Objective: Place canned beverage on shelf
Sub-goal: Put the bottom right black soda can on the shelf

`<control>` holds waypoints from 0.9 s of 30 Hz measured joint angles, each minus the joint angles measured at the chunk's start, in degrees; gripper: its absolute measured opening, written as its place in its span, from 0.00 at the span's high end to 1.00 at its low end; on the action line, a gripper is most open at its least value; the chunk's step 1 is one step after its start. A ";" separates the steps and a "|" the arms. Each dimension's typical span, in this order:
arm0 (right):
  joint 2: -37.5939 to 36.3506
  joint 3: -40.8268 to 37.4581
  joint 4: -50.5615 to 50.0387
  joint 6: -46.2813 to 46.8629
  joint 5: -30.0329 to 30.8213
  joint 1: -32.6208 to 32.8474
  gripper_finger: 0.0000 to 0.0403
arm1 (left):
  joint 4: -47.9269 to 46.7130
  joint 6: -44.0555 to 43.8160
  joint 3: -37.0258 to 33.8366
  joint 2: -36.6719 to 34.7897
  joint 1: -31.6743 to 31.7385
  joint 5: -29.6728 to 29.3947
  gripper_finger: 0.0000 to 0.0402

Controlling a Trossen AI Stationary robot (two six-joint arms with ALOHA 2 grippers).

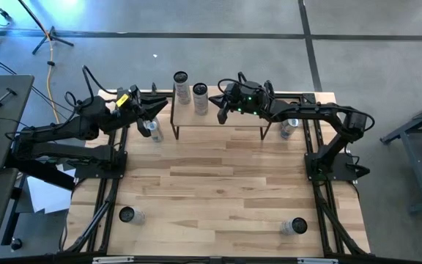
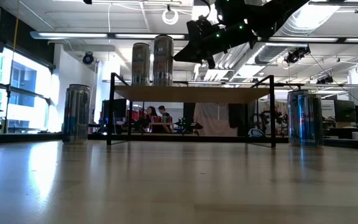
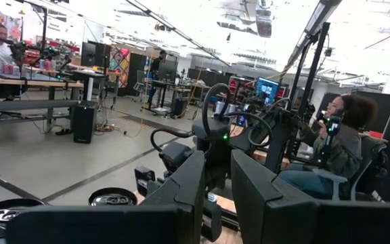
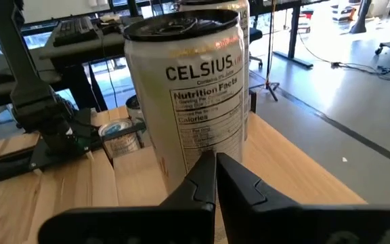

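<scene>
Two cylindrical metal cans (image 1: pixel 190 92) atop light-wood shelf (image 1: pixel 226 117).

The shelf (image 1: pixel 218 117) stands at the far edge of the table (image 1: pixel 218 191), with 2 cans (image 1: pixel 181 86) upright side by side on its left end. The right gripper (image 1: pixel 223 111) hangs over the shelf just beside them. The left gripper (image 1: pixel 152 111) sits left of the shelf, above another can (image 1: pixel 153 130). 3 more cans (image 1: pixel 294 226) stand elsewhere on the table.
</scene>
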 joint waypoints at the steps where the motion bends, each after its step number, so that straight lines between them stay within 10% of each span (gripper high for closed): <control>1: 0.00 0.00 0.02 0.00 0.30 -0.06 1.00 | 0.00 0.00 0.00 0.00 0.00 0.00 0.88; 27: 8.87 11.18 -5.75 3.46 -1.18 0.45 1.00 | 0.02 -0.96 -0.02 -0.02 0.00 1.92 0.88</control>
